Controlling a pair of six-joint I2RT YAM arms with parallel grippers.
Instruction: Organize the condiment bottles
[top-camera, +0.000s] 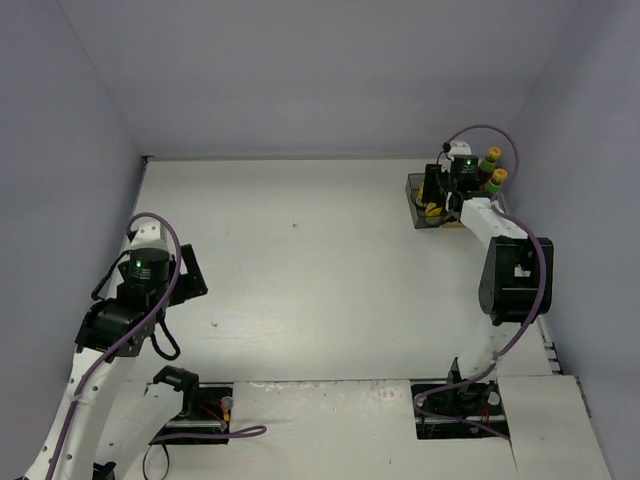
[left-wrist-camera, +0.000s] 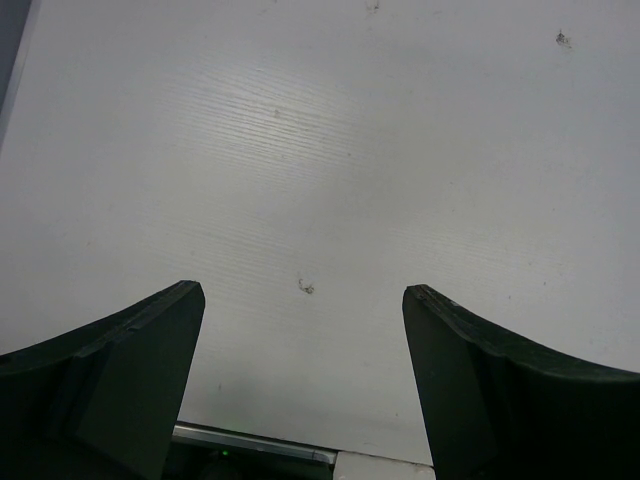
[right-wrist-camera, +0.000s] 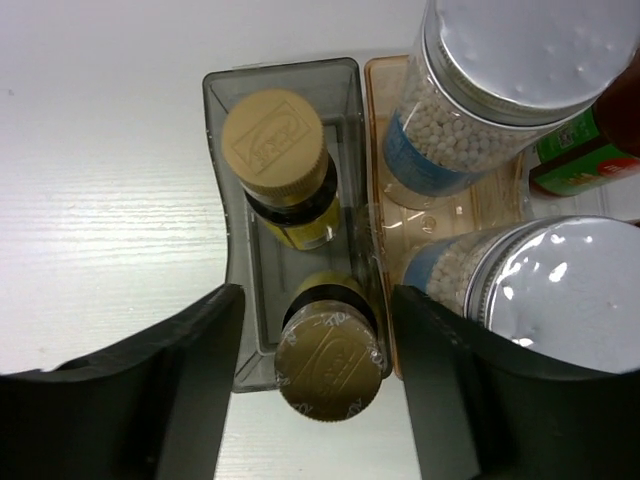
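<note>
Right gripper spread around the nearer brown bottle; left gripper spread above bare table.
Overhead, the right arm hides most of the tray. At the wrist both silver-lidded jars are cropped, and the yellow-capped bottles show only a label sliver. The nearer bottle stands between the fingers in the grey compartment, touching neither. The second brown bottle is just past the fingertips. The jars are outside one finger, in the tan compartment. White tabletop, pale walls.

Even, cool overhead light fell on the white worktop, brightest at its middle and dimmer toward the walls, while glare bloomed on the silver jar lids and the near dark fingers blurred softly.
</note>
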